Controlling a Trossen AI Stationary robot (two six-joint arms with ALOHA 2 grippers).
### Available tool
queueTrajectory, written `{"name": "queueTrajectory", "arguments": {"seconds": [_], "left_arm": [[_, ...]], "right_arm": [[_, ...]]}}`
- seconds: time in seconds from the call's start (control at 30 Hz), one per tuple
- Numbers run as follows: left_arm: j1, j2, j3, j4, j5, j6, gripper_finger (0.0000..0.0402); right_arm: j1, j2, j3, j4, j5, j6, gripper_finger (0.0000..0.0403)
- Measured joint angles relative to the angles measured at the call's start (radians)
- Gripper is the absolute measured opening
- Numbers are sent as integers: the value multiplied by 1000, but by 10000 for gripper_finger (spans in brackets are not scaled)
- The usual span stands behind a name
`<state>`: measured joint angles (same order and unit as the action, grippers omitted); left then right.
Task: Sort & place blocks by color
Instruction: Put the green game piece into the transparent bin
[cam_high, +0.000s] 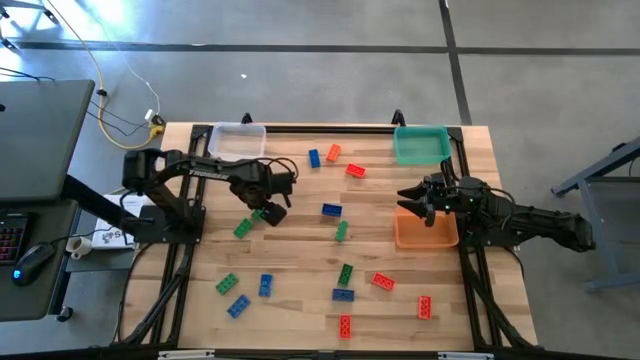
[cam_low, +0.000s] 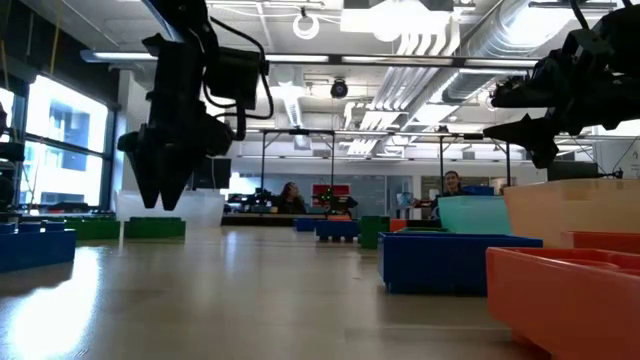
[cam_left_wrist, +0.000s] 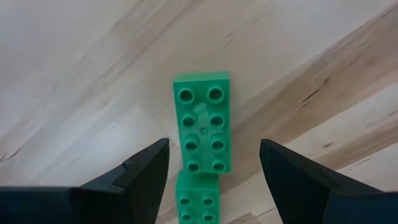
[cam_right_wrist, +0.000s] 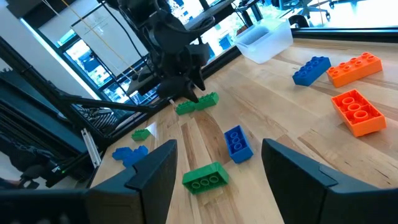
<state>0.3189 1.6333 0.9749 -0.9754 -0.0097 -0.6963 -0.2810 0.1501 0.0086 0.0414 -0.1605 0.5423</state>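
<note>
Plain green blocks (cam_left_wrist: 202, 130), no lettering

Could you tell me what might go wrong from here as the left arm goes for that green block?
The left gripper hangs open over two green blocks lying end to end, so closing could catch the second green block too, or knock both askew. The right gripper waits open beside the orange tray; a careless sweep there might nudge the tray.
</note>
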Motion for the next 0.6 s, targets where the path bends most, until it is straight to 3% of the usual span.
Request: {"name": "queueTrajectory", "arguments": {"seconds": [0.6], "left_arm": [[44,134,0,47,39,37,231]], "right_arm": [[0,0,0,0,0,0,223]]}}
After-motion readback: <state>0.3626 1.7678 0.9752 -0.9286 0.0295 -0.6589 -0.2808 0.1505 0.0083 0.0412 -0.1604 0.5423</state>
